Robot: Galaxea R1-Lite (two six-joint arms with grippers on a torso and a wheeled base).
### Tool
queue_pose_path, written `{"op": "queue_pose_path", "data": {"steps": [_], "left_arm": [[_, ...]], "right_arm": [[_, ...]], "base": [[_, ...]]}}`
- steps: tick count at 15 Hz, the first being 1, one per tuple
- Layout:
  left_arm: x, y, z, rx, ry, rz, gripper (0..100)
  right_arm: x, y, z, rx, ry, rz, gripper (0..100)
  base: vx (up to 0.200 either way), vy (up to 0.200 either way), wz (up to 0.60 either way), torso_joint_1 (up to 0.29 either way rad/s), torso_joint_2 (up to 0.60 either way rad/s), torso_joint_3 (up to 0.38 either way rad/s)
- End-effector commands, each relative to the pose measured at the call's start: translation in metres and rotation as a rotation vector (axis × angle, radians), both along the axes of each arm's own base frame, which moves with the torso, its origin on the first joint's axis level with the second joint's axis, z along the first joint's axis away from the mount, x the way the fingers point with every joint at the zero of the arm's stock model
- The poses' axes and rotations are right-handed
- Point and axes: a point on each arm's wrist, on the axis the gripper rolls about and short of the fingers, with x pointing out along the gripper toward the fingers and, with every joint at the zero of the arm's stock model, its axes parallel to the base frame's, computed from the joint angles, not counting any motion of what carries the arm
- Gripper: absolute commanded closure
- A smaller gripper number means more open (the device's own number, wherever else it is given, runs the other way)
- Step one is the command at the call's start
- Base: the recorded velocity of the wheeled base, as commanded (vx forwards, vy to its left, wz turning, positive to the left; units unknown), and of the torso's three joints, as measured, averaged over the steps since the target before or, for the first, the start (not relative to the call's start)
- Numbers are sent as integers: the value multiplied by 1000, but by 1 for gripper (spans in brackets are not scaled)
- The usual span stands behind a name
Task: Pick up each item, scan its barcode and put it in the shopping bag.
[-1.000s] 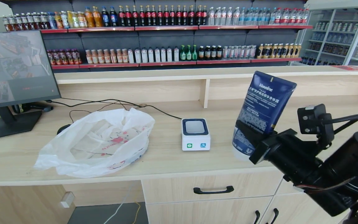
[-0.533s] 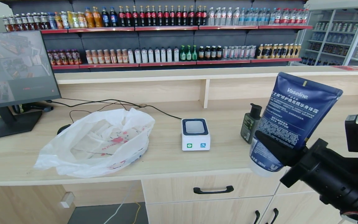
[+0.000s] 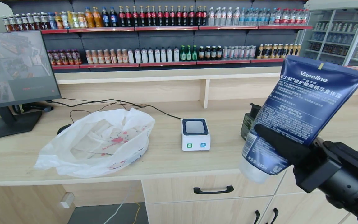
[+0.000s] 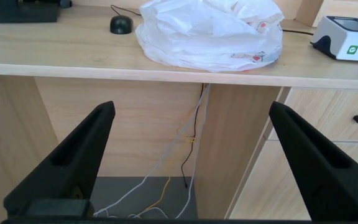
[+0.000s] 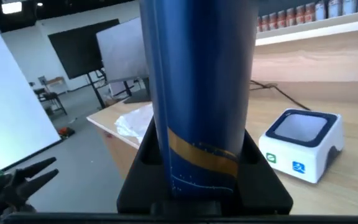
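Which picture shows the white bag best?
The head view: the whole bag lies on the counter. The left wrist view sees it side-on, top cut off. The right wrist view catches just a white bit beside the tube.

I see rows of white lettering down blue tube (image 3: 303,102), larger word near its top end, small figure near cap. Scanner (image 3: 195,134) front: two square icons, green and blue. Shopping bag (image 3: 98,143) print unreadable for me.

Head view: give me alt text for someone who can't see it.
The right gripper holds a blue tube, cap end down, at the right; on the wooden counter sit a white scanner and an open shopping bag.
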Motion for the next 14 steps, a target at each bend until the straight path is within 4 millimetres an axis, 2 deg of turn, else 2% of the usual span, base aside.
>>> {"op": "queue_pose_path", "data": {"steps": [1,6,8,14], "left_arm": [[0,0,0,0,0,0,0],[0,0,0,0,0,0,0],[0,0,0,0,0,0,0],[0,0,0,0,0,0,0]], "right_arm": [[-6,3,0,16,23,73,100],[-23,19,0,121,172,256,100],[-26,18,-1,167,245,298,100],[-25,23,17,305,310,382,100]], "base": [[0,0,0,0,0,0],[0,0,0,0,0,0],[0,0,0,0,0,0],[0,0,0,0,0,0]]}}
